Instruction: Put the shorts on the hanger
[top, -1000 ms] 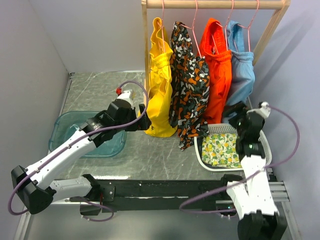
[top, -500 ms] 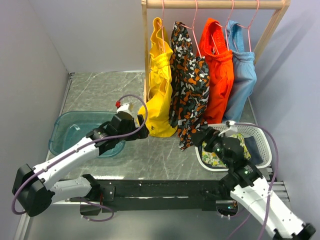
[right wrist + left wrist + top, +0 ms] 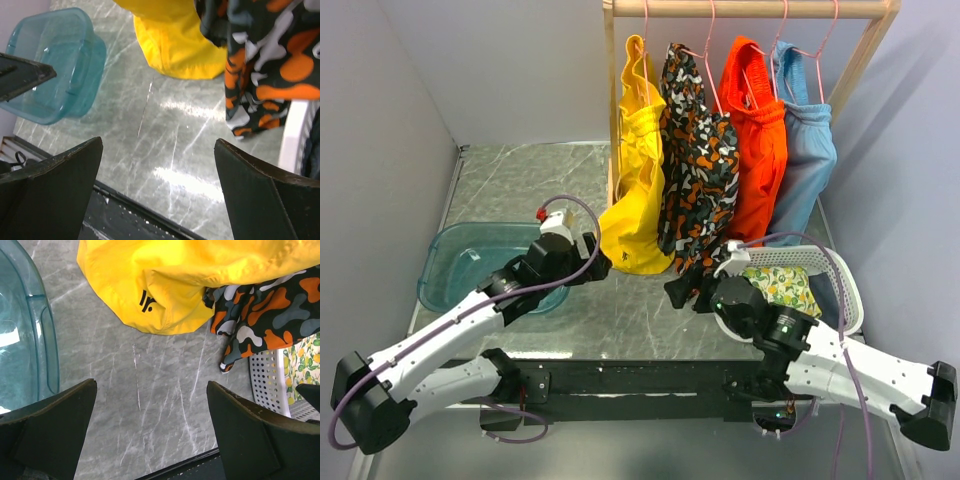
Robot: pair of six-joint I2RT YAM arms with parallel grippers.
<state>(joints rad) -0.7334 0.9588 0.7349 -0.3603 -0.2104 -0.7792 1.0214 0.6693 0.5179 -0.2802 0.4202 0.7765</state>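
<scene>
Wide-spread jaws on both arms, with nothing between either pair. The left gripper [image 3: 595,265] hovers over the grey table [image 3: 150,405] just short of the yellow garment [image 3: 635,190], with a teal tub [image 3: 450,260] off to its left, and the right gripper [image 3: 680,293] hovers low before the camouflage-print garment [image 3: 700,170], with a white basket [image 3: 845,285] at its right. Well apart from both pairs — high up and to the right of the right gripper's jaws — the shorts [image 3: 810,160] hang on the hanger [image 3: 825,30] at the end of the wooden rail [image 3: 750,8], just past the orange shorts [image 3: 755,150].
</scene>
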